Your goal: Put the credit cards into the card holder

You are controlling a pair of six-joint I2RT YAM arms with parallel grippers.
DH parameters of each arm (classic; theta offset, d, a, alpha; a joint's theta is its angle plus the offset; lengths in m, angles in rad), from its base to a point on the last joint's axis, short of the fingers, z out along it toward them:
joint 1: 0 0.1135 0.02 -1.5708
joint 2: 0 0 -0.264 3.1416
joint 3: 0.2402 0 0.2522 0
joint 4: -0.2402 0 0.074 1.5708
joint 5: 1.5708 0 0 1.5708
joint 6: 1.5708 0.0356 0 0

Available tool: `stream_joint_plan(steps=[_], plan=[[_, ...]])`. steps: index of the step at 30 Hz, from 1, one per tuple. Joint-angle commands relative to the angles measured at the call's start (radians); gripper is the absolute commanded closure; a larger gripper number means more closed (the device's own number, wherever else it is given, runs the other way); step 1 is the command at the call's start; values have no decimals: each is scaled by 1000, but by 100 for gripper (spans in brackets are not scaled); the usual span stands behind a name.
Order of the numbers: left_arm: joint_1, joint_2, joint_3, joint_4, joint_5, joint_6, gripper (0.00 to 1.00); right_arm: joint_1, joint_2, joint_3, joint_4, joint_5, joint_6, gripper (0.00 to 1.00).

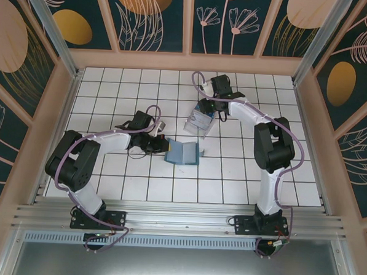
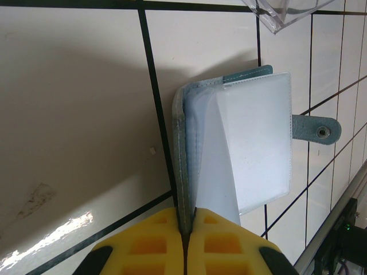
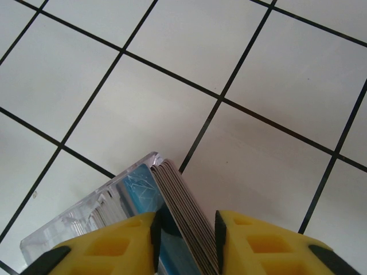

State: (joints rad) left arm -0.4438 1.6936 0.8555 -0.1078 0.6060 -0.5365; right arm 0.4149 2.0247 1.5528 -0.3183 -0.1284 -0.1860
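The card holder [image 1: 182,153] lies open on the tiles, teal outside with pale clear sleeves [image 2: 252,143] and a snap tab. My left gripper [image 1: 161,145] is shut on its left cover edge, which stands pinched between the yellow fingers [image 2: 186,229]. The credit cards [image 3: 180,200], a stack of several grey ones with a blue one [image 3: 140,195] beside them, stand on edge in a clear tray [image 1: 195,123]. My right gripper [image 3: 186,224] straddles the grey stack from above. Its right pad is against the stack and a small gap shows at its left pad.
The clear plastic tray [image 3: 86,215] sits one tile behind the card holder, its corner showing in the left wrist view [image 2: 287,11]. White tiled floor lies all around, bounded by wooden walls and the metal rail at the near edge.
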Motion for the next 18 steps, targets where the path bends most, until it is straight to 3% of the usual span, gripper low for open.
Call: stream_joint_plan(steps=[1,18], plan=[[5,1,-6,19,24,-4,92,-2,-44,1,4,-19,-16,69],[6,4,-1,19,25,-3,92,-3,-88,1,4,-65,-41,87]])
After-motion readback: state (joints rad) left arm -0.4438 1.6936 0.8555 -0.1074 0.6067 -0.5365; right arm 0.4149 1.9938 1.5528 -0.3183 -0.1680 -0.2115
